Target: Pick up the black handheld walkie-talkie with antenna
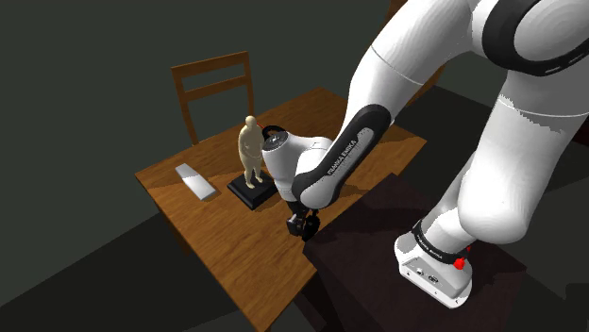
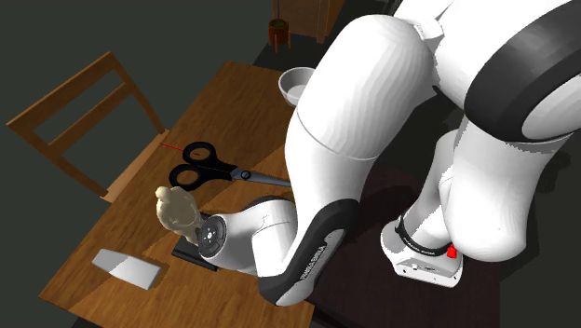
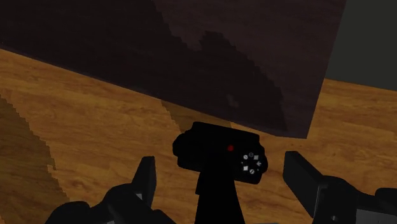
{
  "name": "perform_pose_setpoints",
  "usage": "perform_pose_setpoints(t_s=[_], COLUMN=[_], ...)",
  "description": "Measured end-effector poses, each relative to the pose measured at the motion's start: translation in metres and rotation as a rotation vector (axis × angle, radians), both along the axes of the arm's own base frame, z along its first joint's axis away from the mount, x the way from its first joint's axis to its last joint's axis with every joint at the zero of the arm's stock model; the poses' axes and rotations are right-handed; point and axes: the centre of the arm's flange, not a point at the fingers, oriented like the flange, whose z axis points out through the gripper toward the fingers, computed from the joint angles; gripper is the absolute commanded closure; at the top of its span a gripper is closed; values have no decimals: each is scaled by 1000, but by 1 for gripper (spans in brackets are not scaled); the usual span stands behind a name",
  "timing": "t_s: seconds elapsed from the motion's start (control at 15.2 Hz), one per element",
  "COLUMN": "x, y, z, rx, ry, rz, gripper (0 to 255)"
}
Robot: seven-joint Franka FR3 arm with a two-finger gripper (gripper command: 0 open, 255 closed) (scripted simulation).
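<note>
The black walkie-talkie (image 3: 219, 153) lies on the wooden table (image 1: 217, 250), close against the dark stand (image 3: 210, 57). It has a small red dot and a cluster of pale buttons on its face, and its narrower part runs back toward my hand. My gripper (image 3: 221, 167) is open and low over it. One finger (image 3: 146, 178) stands on each side, with a gap to the body on both. In the shoulder view the gripper (image 1: 302, 226) hangs at the table edge beside the stand, covering the walkie-talkie.
A tan figurine (image 1: 250, 149) on a black base stands just behind my wrist. A flat grey block (image 1: 196, 181) lies further toward the shoulder view's left. Black-handled scissors (image 2: 209, 168) and a white bowl (image 2: 296, 86) sit on the table. A wooden chair (image 1: 212, 90) stands behind it.
</note>
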Motion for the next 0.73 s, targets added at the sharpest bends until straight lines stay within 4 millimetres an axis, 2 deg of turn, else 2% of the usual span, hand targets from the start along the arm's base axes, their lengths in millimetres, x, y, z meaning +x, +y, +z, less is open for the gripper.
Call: perform_pose_setpoints(t_s=[0.73], x=[0], y=[0], z=[2], rx=[1], ry=[-1], rz=[1], gripper=[255])
